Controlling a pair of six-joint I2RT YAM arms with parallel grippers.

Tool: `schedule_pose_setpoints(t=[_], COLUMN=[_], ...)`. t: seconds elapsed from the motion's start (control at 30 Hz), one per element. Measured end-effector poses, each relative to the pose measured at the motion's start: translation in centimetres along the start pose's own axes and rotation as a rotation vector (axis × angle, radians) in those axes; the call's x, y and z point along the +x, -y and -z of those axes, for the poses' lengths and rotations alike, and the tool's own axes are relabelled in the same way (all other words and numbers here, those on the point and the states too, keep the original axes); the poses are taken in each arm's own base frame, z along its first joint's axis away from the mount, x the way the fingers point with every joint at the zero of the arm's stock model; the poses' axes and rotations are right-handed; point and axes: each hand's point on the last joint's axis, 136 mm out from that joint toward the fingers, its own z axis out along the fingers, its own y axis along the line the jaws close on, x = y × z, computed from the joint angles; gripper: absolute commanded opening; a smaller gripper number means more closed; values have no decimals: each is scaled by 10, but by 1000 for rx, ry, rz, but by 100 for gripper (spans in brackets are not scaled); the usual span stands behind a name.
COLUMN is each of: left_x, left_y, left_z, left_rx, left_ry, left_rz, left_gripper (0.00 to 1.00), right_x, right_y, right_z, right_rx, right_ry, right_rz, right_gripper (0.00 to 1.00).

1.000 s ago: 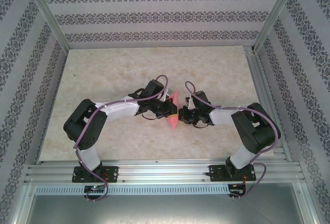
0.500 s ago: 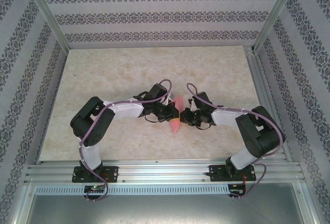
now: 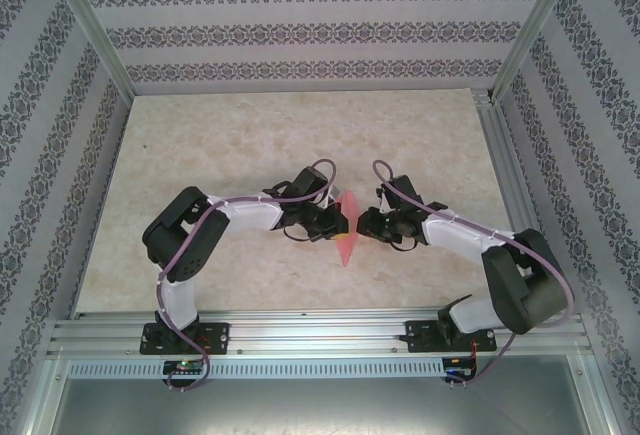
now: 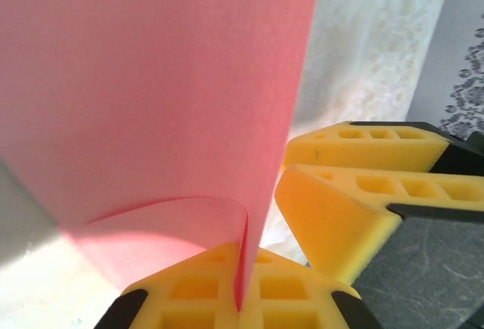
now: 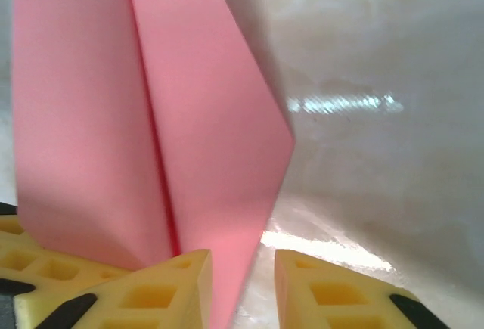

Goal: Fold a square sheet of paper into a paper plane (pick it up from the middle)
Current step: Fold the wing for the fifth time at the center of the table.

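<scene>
Pinching paper plane [image 4: 151,94]: left hand [image 4: 242,283].

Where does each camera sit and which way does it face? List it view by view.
Top external: above and behind the arms, looking down on the table; both arms show, left gripper and right gripper flanking the plane.
Left wrist: on the left wrist, looking along its shut fingers at the plane; the right gripper's fingers at right.
Right wrist: on the right wrist, looking past its parted fingers at the plane's creased side.
Shared: every view shows the plane; the wrist views face it from opposite sides.
</scene>
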Motion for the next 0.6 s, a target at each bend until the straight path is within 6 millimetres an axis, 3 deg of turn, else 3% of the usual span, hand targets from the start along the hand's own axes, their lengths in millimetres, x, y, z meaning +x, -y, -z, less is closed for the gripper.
schedule_pose_setpoints(t=[0.23,0.3,0.4,0.6], left_x=[-5,-8,-10,-14], left_y=[19,14,5,-7], left_z=[14,15,14,1], left_rx=[51,52,41,26], left_ry=[33,40,40,24], left_rz=[-4,17,43,62], left_gripper=[0,0,0,0], right_x=[-2,2,7,13], right_y=[-16,-15,-15,-11], right_z=[21,22,25,26], right_rx=[-87,-88,-93,-73], right_ry=[85,83,88,86], right_rz=[98,118,132,133], right_gripper=[29,21,18,25])
